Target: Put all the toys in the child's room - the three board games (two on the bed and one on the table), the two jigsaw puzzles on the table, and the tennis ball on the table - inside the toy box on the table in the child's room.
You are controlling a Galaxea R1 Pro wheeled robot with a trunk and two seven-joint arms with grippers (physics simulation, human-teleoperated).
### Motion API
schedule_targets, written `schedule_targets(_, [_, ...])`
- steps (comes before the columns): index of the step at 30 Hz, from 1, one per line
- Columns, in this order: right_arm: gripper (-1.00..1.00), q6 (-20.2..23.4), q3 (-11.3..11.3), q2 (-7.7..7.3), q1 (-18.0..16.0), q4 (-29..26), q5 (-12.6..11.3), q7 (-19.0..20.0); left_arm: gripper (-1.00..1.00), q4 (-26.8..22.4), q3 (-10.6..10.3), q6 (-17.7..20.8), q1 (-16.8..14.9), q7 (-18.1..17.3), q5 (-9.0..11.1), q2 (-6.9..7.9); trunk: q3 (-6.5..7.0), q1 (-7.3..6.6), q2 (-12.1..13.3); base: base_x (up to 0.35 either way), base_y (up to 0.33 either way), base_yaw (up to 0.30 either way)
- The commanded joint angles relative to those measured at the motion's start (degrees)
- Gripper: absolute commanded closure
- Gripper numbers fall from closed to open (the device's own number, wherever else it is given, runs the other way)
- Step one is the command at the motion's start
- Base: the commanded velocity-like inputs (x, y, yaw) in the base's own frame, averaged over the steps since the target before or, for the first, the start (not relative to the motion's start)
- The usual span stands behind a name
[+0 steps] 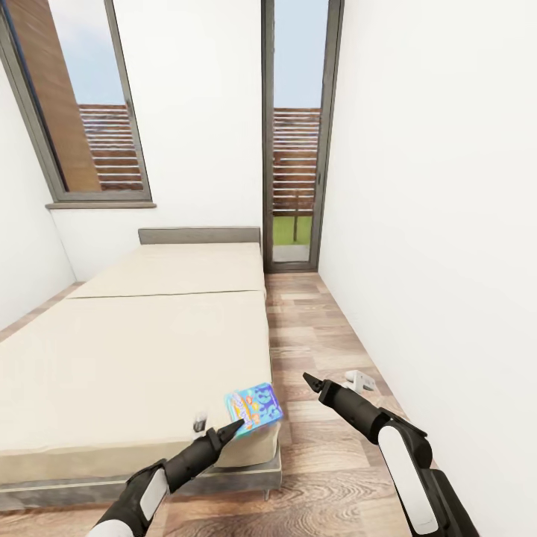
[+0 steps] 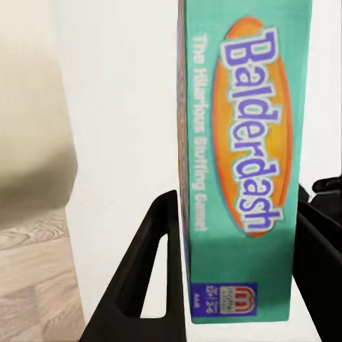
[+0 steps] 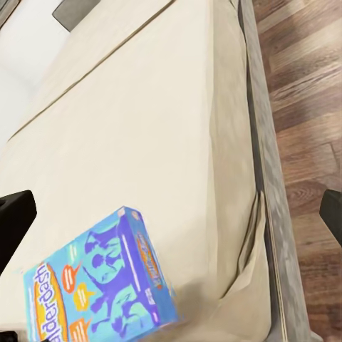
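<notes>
Your left gripper (image 1: 237, 425) has its two fingers (image 2: 146, 278) closed on the short end of the Balderdash board game (image 1: 254, 406); in the left wrist view the teal box edge (image 2: 242, 164) stands between the dark fingers, pressed on both sides. In the head view the box is lifted clear of the mattress, tilted, hanging over the near right corner of the bed (image 1: 134, 358).

Your right gripper (image 1: 311, 382) is empty, out over the floor just right of that corner. In the right wrist view its finger (image 3: 16, 217) tips sit at opposite edges of the picture, so the fingers are spread wide, with the box (image 3: 100, 288) seen below them against the bedding.

The mattress is a flat, pale surface, split by a seam across the middle, with a grey headboard (image 1: 199, 236) at the far end. A small light item (image 1: 199, 424) shows against the mattress near your left wrist; too small to identify.

To the right of the bed runs a strip of wooden floor (image 1: 313, 335) between the bed's edge and the white wall (image 1: 432, 224), leading to a tall glass door (image 1: 295, 134). The small white object (image 1: 361, 381) seen against the floor is your right wrist camera. A large window (image 1: 82, 104) is on the far left.
</notes>
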Motion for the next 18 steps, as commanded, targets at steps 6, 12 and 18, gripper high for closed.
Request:
schedule_targets(6, [-1.0, 0.28, -0.03, 0.03, -0.03, -0.04, 0.09, 0.16, 1.0, -0.25, -2.93, 4.88, -0.34, -5.77, -0.16, 4.26, -0.06, -0.01, -0.02, 0.0, 0.0, 0.0])
schedule_targets(12, [-1.0, 0.28, -0.04, 0.03, -0.03, -0.04, 0.06, 0.19, 1.0, -4.59, -6.37, 10.04, -0.41, -8.89, -0.17, 7.39, -0.06, -0.01, -0.02, 0.0, 0.0, 0.0])
schedule_targets(18, [-1.0, 0.34, -0.08, 0.01, -0.03, -0.04, 0.05, 0.21, 1.0, -9.27, -7.78, 14.52, -0.37, -12.45, -0.2, 9.98, -0.06, -0.01, -0.02, 0.0, 0.0, 0.0])
